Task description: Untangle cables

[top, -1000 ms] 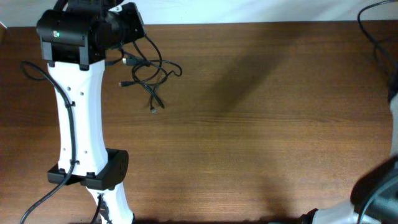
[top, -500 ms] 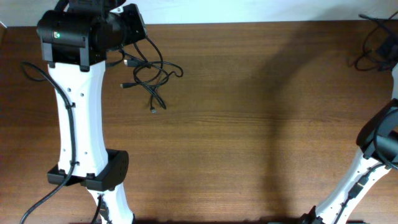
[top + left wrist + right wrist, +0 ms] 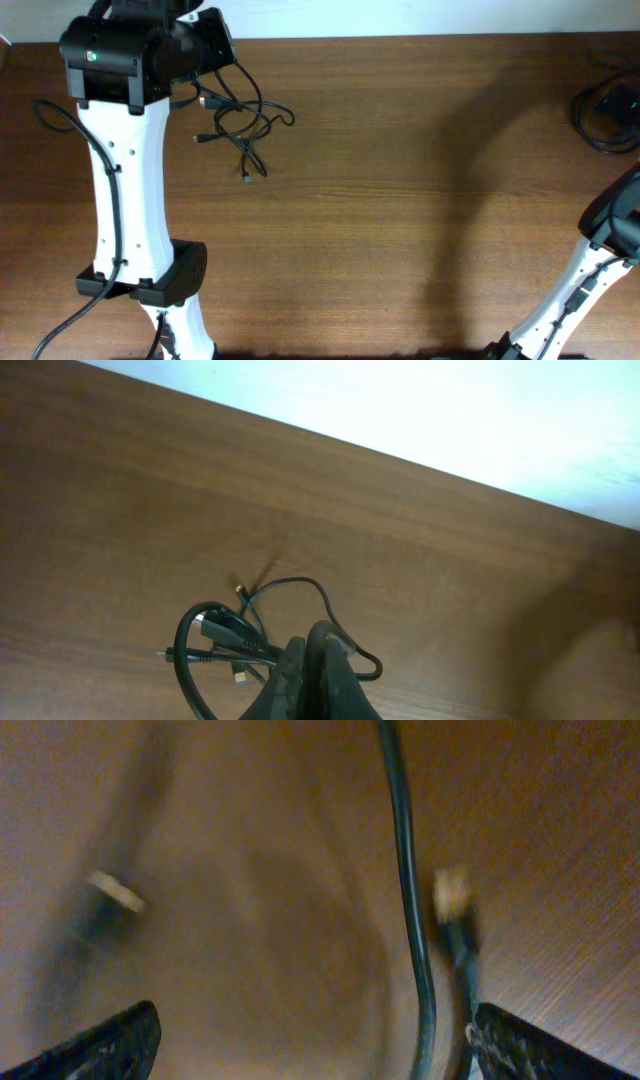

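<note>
Brown wood-grain table is backed by a white wall. Cables are bundled far-left beside the left gripper, fingers pressed together. Right gripper is spread wide over a blurred dark cord.

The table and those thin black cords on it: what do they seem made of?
The table looks like wood or wood-look laminate, matte brown, with fine grain lines. The cables look plastic- or rubber-coated, black with a slight sheen, bending in soft loops; their plug tips may be metal.
</note>
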`<action>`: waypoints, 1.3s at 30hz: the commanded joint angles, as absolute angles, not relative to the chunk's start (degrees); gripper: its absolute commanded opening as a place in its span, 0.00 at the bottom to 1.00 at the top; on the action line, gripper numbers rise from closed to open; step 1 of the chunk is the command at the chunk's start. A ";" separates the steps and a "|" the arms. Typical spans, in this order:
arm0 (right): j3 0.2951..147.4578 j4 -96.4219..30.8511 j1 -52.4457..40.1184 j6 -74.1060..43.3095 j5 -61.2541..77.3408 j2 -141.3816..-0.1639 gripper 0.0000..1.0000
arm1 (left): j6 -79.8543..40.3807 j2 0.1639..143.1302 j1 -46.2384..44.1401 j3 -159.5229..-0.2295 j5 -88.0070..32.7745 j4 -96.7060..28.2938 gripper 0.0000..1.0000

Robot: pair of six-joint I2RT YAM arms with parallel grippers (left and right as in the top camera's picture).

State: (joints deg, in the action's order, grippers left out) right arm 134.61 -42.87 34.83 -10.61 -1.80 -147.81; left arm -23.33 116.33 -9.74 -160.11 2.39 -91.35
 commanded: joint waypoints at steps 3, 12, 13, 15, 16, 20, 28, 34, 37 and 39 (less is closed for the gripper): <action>155.17 -54.89 33.65 -9.32 -1.72 -144.62 0.99 | -22.15 114.61 -9.76 -160.99 3.46 -91.90 0.00; 156.16 -81.21 33.26 -38.06 -11.20 -144.59 0.99 | -21.82 114.61 -9.76 -160.99 5.41 -92.05 0.00; 156.16 -84.07 33.65 -46.13 -17.41 -144.62 0.99 | -20.40 114.61 -9.76 -160.99 5.43 -92.51 0.00; 156.11 -87.22 34.83 -56.55 -21.63 -144.70 0.99 | -19.81 114.61 -9.74 -160.99 5.45 -92.90 0.00; 155.39 -87.74 35.38 -58.76 -22.85 -144.70 0.99 | -19.81 114.61 -9.74 -160.99 5.45 -92.86 0.00; 147.87 -87.18 37.08 -67.42 -23.22 -144.70 0.94 | -19.81 114.61 -9.76 -160.99 5.43 -92.36 0.00; 137.78 -78.54 35.64 -68.07 -23.22 -144.70 0.04 | -19.84 114.61 -9.76 -160.99 5.39 -91.61 0.00; 129.47 -71.48 35.35 -70.30 -22.76 -144.81 0.04 | -19.84 114.61 -9.76 -160.99 5.39 -91.81 0.00; 122.93 -67.77 35.31 -72.88 -22.76 -144.81 0.04 | -19.84 114.61 -9.76 -160.99 5.39 -91.85 0.00; 120.95 -66.06 35.31 -73.14 -22.70 -144.84 0.04 | -19.84 114.61 -9.76 -160.99 5.37 -91.61 0.00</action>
State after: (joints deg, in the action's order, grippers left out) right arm 123.35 -67.16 35.42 -71.40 -22.68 -144.57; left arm -20.53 116.29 -9.74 -160.13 4.56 -91.98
